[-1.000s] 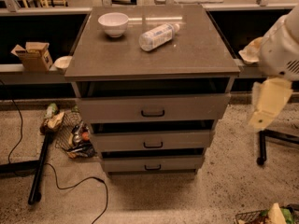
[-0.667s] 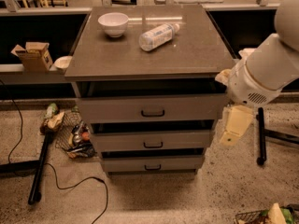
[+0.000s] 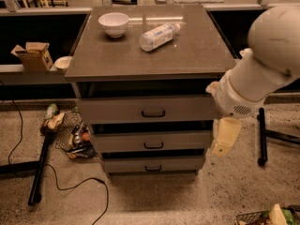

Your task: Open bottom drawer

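Drawer stack ahead, my end effector (image 3: 224,137) at its right.
On the surface (image 3: 197,50) I see a bowl (image 3: 113,23) left of a bottle (image 3: 158,35); the bottom drawer (image 3: 152,164) sits lowest of three, and the end effector hangs just right of the middle drawer (image 3: 153,142).

White bowl (image 3: 113,23) and toppled bottle (image 3: 158,35) atop cabinet (image 3: 140,60)

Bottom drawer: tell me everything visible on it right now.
The bottom drawer is the lowest of three in the cabinet. It has a flat grey front, matte like laminate, with a small dark bar handle at centre. It looks shut and level, with a dark gap between it and the middle drawer above. It sits just above the speckled floor. Nothing touches it. The gripper hangs to its upper right, beside the middle drawer and clear of the handle.
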Motion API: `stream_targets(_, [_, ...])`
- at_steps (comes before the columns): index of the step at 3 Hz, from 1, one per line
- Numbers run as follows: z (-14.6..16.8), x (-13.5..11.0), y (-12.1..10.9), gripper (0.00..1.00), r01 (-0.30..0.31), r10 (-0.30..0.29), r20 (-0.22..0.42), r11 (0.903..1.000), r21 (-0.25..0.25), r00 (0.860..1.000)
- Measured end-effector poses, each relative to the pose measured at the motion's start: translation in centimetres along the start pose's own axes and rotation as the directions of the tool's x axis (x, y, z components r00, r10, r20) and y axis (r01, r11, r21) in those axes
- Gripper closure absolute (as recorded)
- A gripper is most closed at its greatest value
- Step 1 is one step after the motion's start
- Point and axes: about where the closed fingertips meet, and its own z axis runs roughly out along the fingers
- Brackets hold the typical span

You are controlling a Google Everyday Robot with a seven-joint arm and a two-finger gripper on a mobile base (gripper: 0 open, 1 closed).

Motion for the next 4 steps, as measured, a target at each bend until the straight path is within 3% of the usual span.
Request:
stream_targets(1, [9.4,1.5,1.1,0.0,0.073,-0.078,-0.07,0.9949,-0.069,0.994])
stream_targets(2, [20.6,2.2,1.7,0.0,0.115,-0.119,-0.021,0.9829,-0.144,0.993])
stream_targets(4, [21.6,2.2,1.7,0.0,0.134,-0.14,-0.029,0.9785,-0.157,0.99])
